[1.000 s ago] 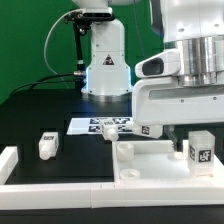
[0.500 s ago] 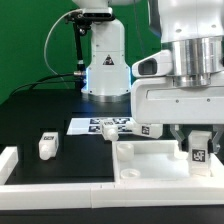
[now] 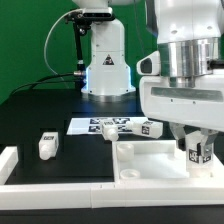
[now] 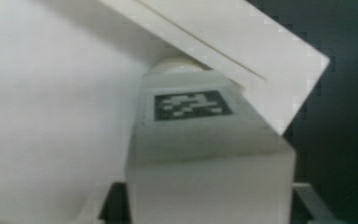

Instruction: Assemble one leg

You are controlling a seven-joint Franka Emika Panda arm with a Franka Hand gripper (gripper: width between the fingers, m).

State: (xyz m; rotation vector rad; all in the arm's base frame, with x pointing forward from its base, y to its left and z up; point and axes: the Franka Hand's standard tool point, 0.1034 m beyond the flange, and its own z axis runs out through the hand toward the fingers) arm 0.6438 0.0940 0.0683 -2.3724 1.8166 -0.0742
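Observation:
My gripper [image 3: 199,138] is shut on a white leg [image 3: 200,152] with a square tag and holds it upright at the near right corner of the white tabletop [image 3: 145,160]. In the wrist view the leg [image 4: 201,130] fills the middle between my gripper's [image 4: 204,206] fingers, its end against the tabletop [image 4: 60,110] near a raised corner rim. Whether the leg's end is seated there is hidden. Another leg [image 3: 47,145] lies on the black table at the exterior view's left. One more tagged leg [image 3: 150,128] lies behind the tabletop.
The marker board [image 3: 95,126] lies flat behind the tabletop, with a small white part [image 3: 118,129] on it. A white rail [image 3: 12,164] runs along the front left. The robot base [image 3: 105,60] stands at the back.
The gripper hand has turned well about its axis and shut on the leg and stays over the tabletop's right corner. The loose parts have not moved.

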